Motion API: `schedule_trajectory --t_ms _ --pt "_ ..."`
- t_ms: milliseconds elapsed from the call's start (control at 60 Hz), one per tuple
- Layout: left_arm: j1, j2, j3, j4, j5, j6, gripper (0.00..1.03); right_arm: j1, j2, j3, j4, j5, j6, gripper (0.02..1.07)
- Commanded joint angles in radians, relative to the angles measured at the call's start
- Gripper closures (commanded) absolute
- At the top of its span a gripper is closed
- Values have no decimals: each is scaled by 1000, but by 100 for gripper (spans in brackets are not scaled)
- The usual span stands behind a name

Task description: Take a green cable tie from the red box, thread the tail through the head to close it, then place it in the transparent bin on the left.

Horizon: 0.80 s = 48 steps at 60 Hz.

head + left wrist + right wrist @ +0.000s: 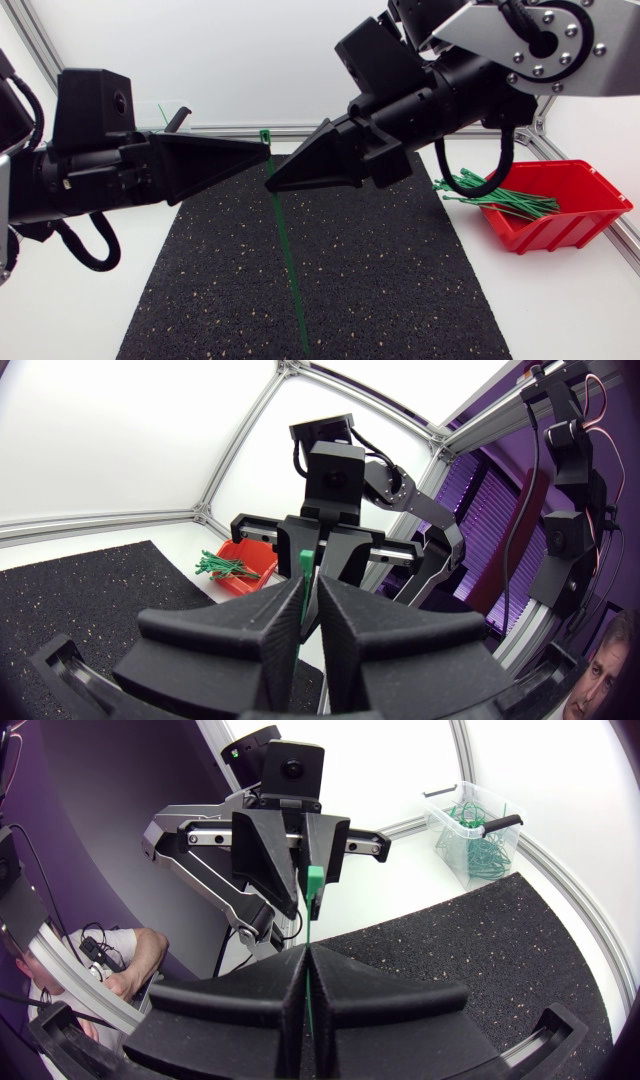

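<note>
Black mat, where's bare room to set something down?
Bare: near half of the mat, either side of the cable tie crossing it, and the table in front of the red box. Crowded: the mat's far end, where left gripper and right gripper hold the tie.

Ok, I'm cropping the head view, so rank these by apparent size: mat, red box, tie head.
Largest to smallest:
1. mat
2. red box
3. tie head
The tie head is raised nearer the camera, yet it still clearly looks smallest.
</note>
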Motion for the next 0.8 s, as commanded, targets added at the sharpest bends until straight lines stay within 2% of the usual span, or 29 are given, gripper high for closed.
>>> schedule_trajectory --t_ms 0,783 --pt "-2 1 -24 16 2 -28 91 -5 -18 -24 11 -4 22 101" --pt "-28 10 -25 16 0 -22 92 3 -27 -35 24 -1 29 101"
